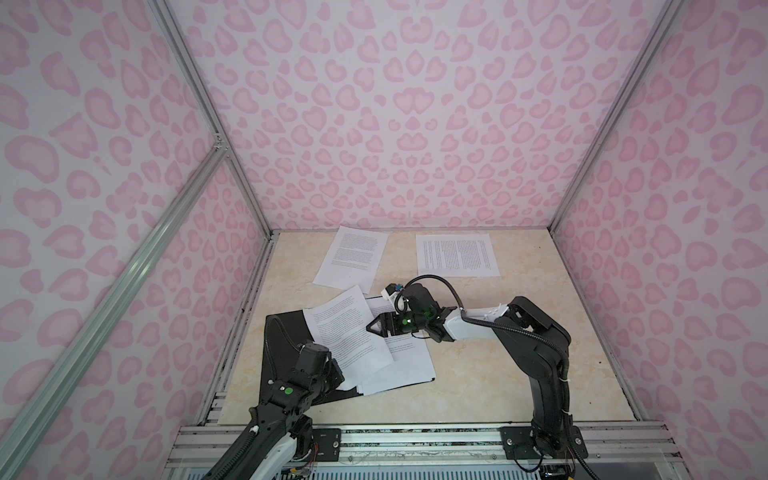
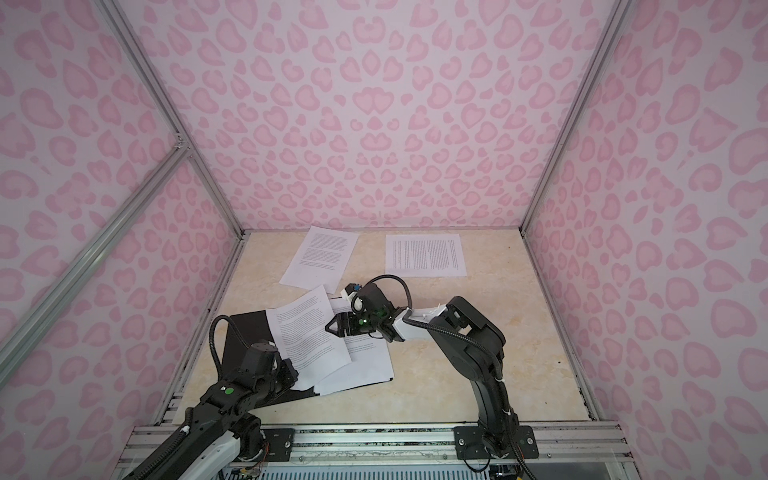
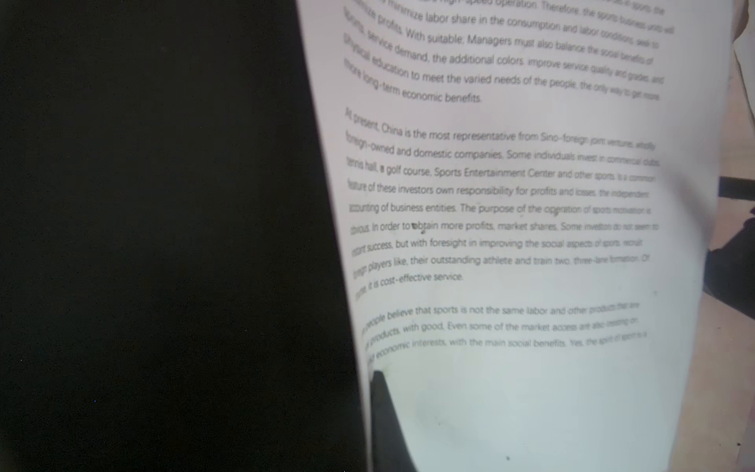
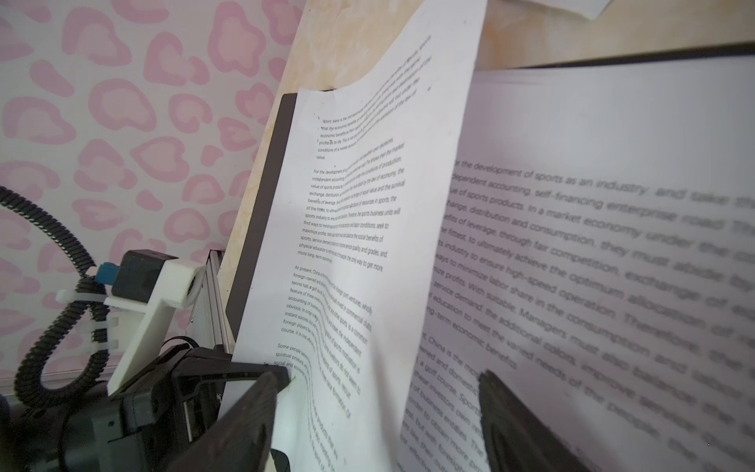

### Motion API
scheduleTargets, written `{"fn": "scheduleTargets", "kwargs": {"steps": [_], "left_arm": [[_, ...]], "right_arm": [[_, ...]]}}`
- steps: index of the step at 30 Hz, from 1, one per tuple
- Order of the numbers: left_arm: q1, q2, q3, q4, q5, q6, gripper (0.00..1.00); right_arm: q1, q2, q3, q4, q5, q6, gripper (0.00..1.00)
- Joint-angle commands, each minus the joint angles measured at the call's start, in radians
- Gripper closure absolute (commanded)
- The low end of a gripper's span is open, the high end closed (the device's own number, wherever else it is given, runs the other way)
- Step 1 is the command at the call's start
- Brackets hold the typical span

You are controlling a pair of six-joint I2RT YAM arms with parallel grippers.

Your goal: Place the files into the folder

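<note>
Stack on folder already; top sheet askew over folder, pinched by left gripper; right gripper spread above folder; two loose sheets beyond folder, unfiled.

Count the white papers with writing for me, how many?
4 white printed paper sheets show: two flat at the far end, one curled atop the open black folder, one beneath it. More may hide underneath.
</note>
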Motion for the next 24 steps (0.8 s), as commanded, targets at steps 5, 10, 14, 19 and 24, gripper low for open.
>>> {"fn": "scheduleTargets", "kwargs": {"steps": [5, 10, 14, 19, 24], "left_arm": [[0.001, -0.001, 0.001, 0.019, -0.020, 0.004, 0.97], [0.001, 0.003, 0.014, 0.016, -0.012, 0.007, 0.97], [0.001, 0.000, 0.031, 0.011, -0.008, 0.010, 0.97], [0.001, 0.006, 0.054, 0.025, 0.034, 0.029, 0.95], [0.000, 0.011, 0.123, 0.056, 0.158, 0.075, 0.62]], "right_arm": [[0.011, 0.037, 0.026, 0.068, -0.083, 0.052, 0.46], [0.010, 0.052, 0.008, 0.162, -0.137, 0.126, 0.68], [0.011, 0.061, 0.008, 0.196, -0.158, 0.157, 0.82], [0.010, 0.031, -0.005, 0.198, -0.157, 0.158, 1.00], [-0.020, -0.076, -0.123, 0.246, -0.090, 0.152, 1.00]]}}
